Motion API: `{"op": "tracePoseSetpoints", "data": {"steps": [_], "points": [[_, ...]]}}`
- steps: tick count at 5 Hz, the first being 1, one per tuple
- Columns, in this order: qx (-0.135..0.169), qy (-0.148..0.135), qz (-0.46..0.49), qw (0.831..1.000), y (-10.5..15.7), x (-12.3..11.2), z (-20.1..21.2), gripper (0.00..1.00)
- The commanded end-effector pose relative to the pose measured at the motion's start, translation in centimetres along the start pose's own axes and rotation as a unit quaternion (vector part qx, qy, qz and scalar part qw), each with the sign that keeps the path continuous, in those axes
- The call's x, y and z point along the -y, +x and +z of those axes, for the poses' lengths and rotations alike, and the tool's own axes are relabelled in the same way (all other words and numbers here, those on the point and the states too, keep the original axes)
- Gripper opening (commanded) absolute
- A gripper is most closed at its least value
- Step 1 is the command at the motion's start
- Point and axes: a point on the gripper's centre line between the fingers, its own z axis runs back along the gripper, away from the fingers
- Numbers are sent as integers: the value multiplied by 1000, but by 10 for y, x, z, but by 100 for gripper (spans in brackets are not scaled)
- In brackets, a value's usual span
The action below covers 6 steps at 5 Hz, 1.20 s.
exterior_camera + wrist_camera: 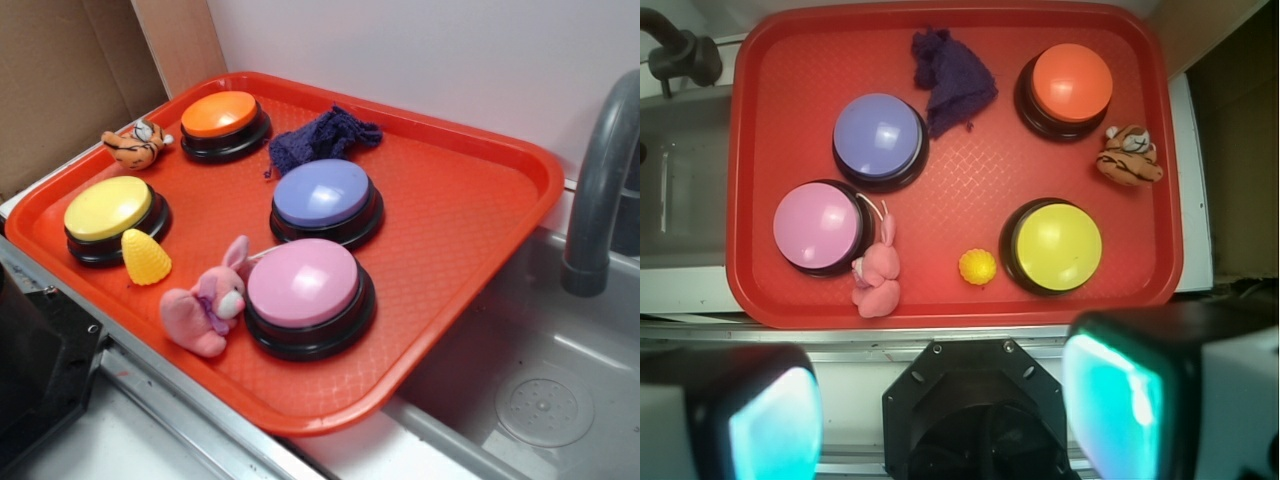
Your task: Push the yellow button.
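The yellow button (108, 208), a glossy yellow dome on a black base, sits at the left front of the red tray (470, 200). In the wrist view the yellow button (1058, 245) is at the lower right of the tray (950, 180). My gripper (945, 410) is open and empty, high above the counter on the near side of the tray; its two fingers (1120, 400) show teal pads far apart. The gripper does not show in the exterior view.
Orange (220, 115), purple (322, 192) and pink (303, 283) buttons stand on the tray. A small yellow cone toy (146, 258), pink bunny (208, 305), tiger toy (138, 143) and purple cloth (322, 135) lie among them. A sink (540, 390) with a grey faucet (600, 170) is to the right.
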Motion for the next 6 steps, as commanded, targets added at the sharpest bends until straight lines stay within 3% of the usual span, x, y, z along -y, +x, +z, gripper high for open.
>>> {"op": "tracePoseSetpoints", "data": {"steps": [1,2,3,4,5,6], "points": [[0,0,0,1000,0,0,0,100],[32,31,25,999,23,-29,-33,100],[40,72,58,995,32,-38,-70,100],[10,66,83,994,34,-54,-119,100],[-19,34,131,991,22,-75,-152,100],[-53,41,133,989,18,-96,-170,100]]}}
